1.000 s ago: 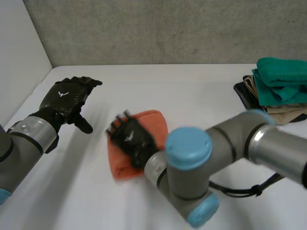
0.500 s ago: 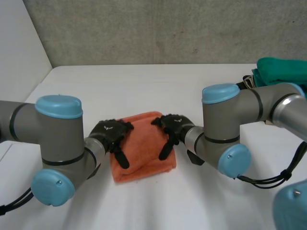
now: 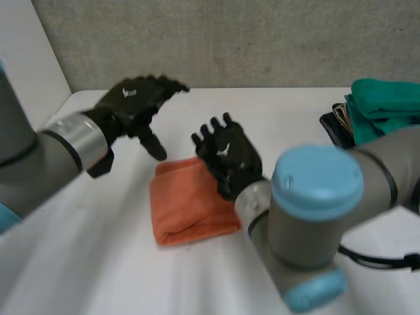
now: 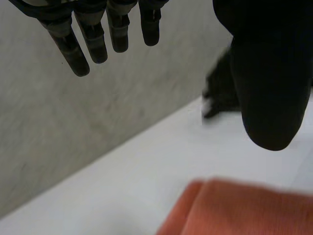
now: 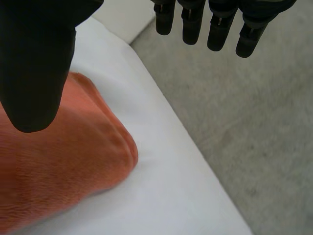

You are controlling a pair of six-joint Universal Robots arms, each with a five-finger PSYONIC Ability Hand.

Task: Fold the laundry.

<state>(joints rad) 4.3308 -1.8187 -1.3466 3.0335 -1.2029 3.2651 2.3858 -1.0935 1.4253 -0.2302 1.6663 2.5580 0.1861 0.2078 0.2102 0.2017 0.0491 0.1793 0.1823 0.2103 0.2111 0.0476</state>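
Observation:
A folded orange towel (image 3: 187,203) lies on the white table (image 3: 98,262) near its middle. My left hand (image 3: 134,102) hangs open in the air above and to the left of the towel, touching nothing. My right hand (image 3: 226,157) is raised over the towel's right edge, fingers straight and spread, holding nothing. In the left wrist view the towel (image 4: 244,208) lies below the straight fingers (image 4: 95,41) and thumb. The towel's rounded corner (image 5: 63,166) lies under the thumb (image 5: 36,63) in the right wrist view.
A pile of folded laundry stands at the table's right edge, a teal cloth (image 3: 384,108) on top of beige and dark pieces (image 3: 338,125). A grey wall (image 3: 230,39) runs behind the table.
Both hands have lifted off the folded towel: the left hand rose up, the right hand rose above the towel's right edge. The towel lies still.

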